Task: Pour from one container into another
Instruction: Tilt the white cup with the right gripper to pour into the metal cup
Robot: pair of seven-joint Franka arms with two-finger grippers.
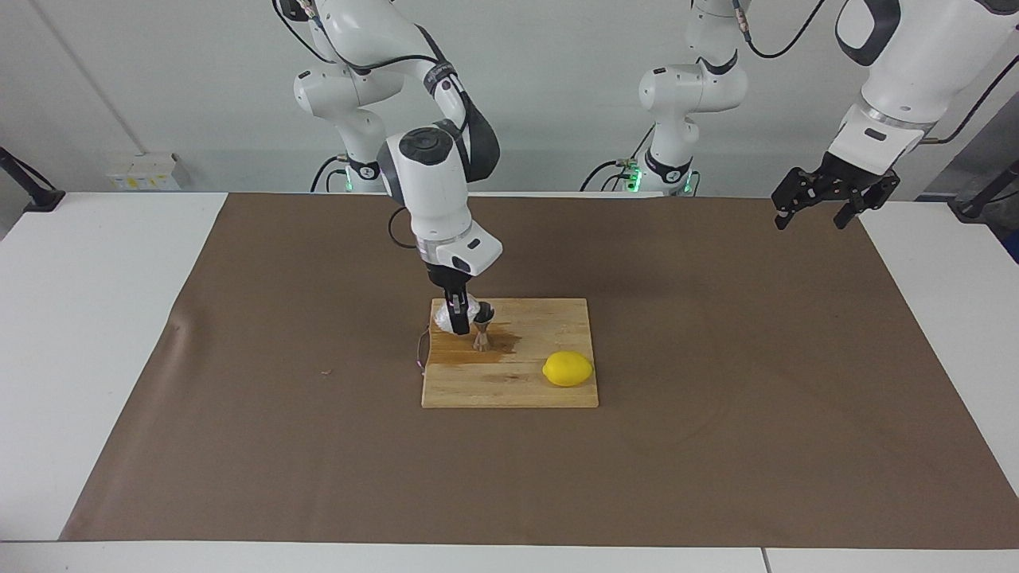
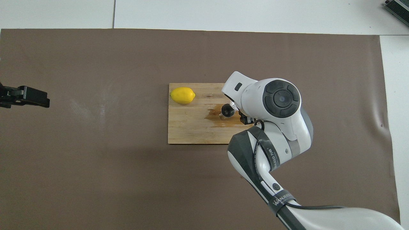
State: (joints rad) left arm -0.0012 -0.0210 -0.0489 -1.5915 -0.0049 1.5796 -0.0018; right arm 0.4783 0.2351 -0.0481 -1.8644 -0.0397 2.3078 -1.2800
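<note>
Right gripper [image 1: 457, 314] — fingers closed on the glass cup [image 1: 466, 307], held in the air over the side of the cutting board [image 1: 549, 394] that lies toward the right arm's end. The cup sits directly beside the jigger [image 1: 482, 328], at about the height of its upper cone and apparently touching or nearly touching its rim; whether the cup is tilted cannot be read. The jigger stands upright on the board, long axis vertical, its open mouth [image 2: 227, 109] facing up, inside a dark wet stain [image 1: 470, 352]. The move turns on this: the mouth lies from the cup toward the left arm's end, so the pour has to tip that way. The target is narrow, and the stain suggests how easily liquid misses. A lemon [image 1: 568, 368] lies on the board, well apart from the jigger. Left gripper [image 1: 832, 197] waits with fingers spread, empty, above the left arm's end of the brown cloth [image 1: 716, 446].
</note>
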